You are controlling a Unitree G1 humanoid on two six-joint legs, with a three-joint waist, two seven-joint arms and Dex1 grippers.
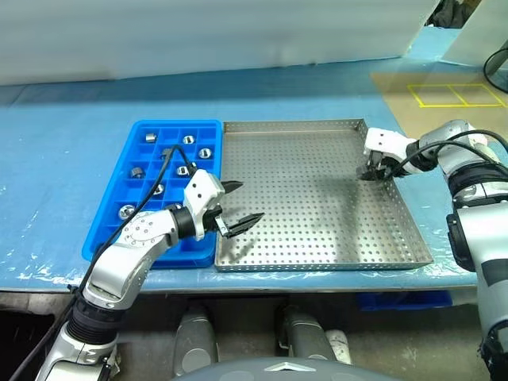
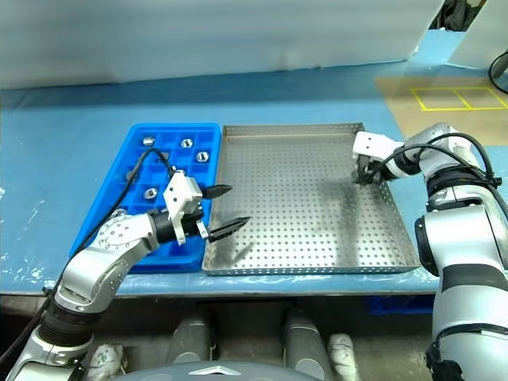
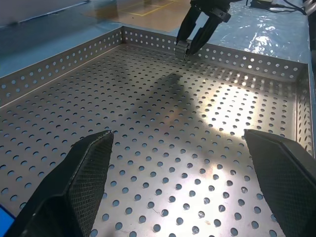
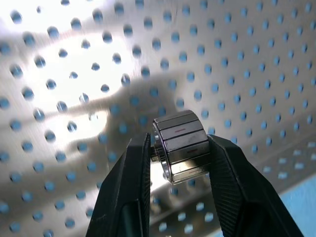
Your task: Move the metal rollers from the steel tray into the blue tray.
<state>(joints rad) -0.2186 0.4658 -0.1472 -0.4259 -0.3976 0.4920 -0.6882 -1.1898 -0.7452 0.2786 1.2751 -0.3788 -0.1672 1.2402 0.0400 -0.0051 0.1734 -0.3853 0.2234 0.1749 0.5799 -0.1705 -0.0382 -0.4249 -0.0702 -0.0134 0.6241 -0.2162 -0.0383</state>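
The steel tray (image 1: 317, 266) lies in the middle of the table, its perforated floor bare apart from one metal roller (image 4: 180, 145). My right gripper (image 1: 371, 172) is shut on that roller near the tray's right rim, with a finger on each side of it. The left wrist view shows the same grip (image 3: 190, 47) at the tray's wall. The blue tray (image 1: 143, 131) lies against the steel tray's left side and holds several rollers (image 1: 189, 140) in its compartments. My left gripper (image 1: 248, 202) hangs open and holds nothing, over the steel tray's near-left part beside the blue tray.
A blue sheet covers the table (image 1: 63, 159). At the far right lies a brown board with yellow taped squares (image 1: 456, 95). A white wall (image 1: 198, 32) runs along the back. The table's front edge is just beyond the trays' near rims.
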